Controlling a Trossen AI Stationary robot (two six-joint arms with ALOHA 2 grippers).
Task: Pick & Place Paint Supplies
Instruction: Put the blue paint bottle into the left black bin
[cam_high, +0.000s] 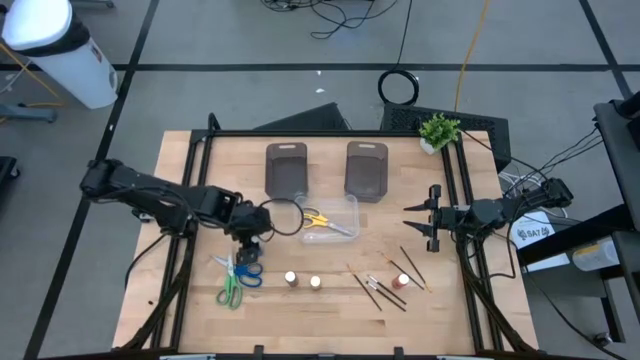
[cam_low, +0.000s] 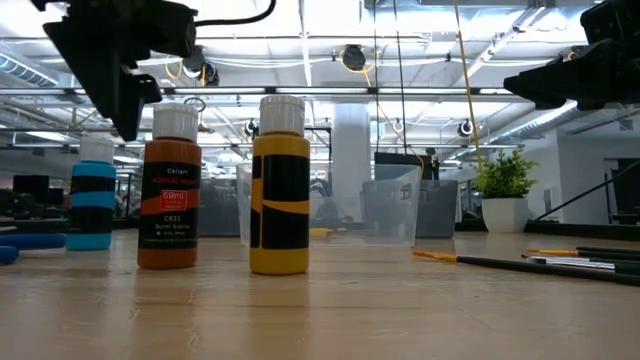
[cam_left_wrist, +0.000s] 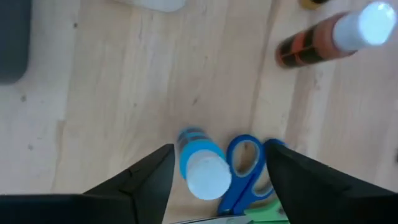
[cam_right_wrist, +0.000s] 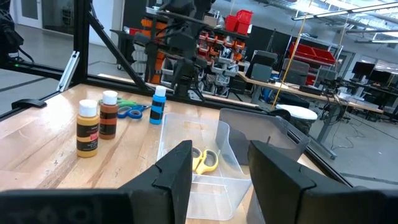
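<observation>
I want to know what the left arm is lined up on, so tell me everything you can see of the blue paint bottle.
The blue paint bottle is a small round plastic bottle with blue paint, a darker band around its body and a pale cap. It stands upright on the wooden table, directly below the left gripper, whose open fingers flank it without touching. The blue-handled scissors lie right beside it; whether they touch, I cannot tell. The brown bottle stands apart nearby.
</observation>
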